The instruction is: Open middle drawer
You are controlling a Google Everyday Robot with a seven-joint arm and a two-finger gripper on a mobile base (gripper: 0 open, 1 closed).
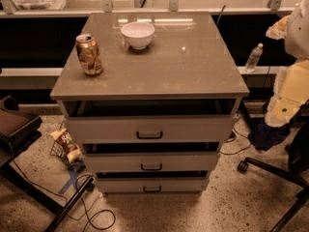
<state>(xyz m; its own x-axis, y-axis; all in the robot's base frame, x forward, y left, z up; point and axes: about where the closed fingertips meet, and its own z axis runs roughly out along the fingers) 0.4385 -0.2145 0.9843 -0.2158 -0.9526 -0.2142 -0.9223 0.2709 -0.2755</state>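
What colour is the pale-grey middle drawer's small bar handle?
Black, on the middle drawer, camera view; gripper hangs right of the cabinet.

Glossy smooth grey-brown cabinet top (193,62); matt pale-grey middle drawer front (111,164); shiny metal can (89,54); matt pale gripper (267,133) at right.

1. the arm (289,88) shows at the right edge of the view, its pale segments stacked one below another.
2. the upper part is cut off by the edge; the lower segment slants down and to the left.
3. the gripper (264,133) appears as a pale shape at the arm's low end, hanging downward.
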